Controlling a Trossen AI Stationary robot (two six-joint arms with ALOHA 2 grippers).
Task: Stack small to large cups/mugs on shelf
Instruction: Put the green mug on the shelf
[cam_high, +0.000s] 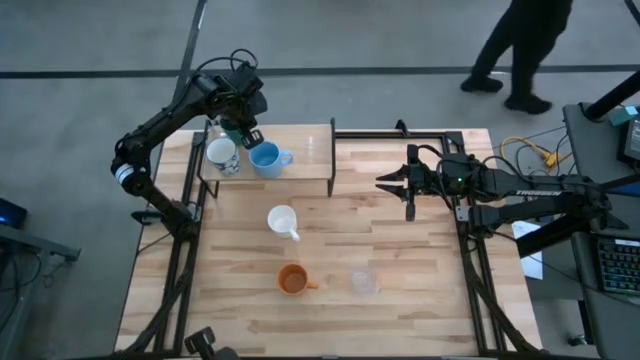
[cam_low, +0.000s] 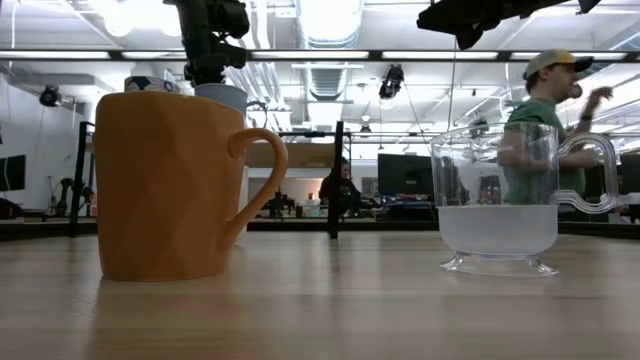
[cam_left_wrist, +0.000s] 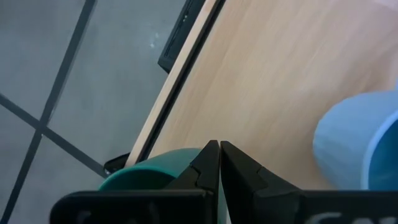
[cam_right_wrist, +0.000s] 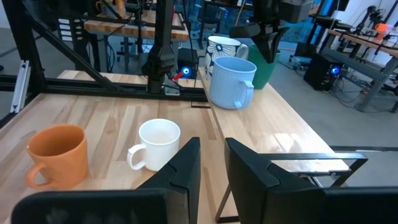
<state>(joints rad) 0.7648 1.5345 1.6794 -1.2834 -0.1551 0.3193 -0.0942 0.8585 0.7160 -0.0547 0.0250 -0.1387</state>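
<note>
High view showed you the small wood shelf at the far left part of the big table. On the shelf stood a light blue mug, and beside it a patterned mug with a white inside. Your left gripper hung over the shelf between those two. Its fingers were pressed together on the rim of a dark green cup, which sat just beside the blue mug.

A white mug stood on the table in front of the shelf. Nearer the front edge were an orange mug and a clear glass cup, near each other but apart. All of them stood upright.

Your right gripper waited over the right side of the table, holding nothing. Its fingers stood a little apart.

You could read white letters on the right arm that looked like "TROSSEN". No writing showed on any cup.

A person in a cap stood behind the table.
</note>
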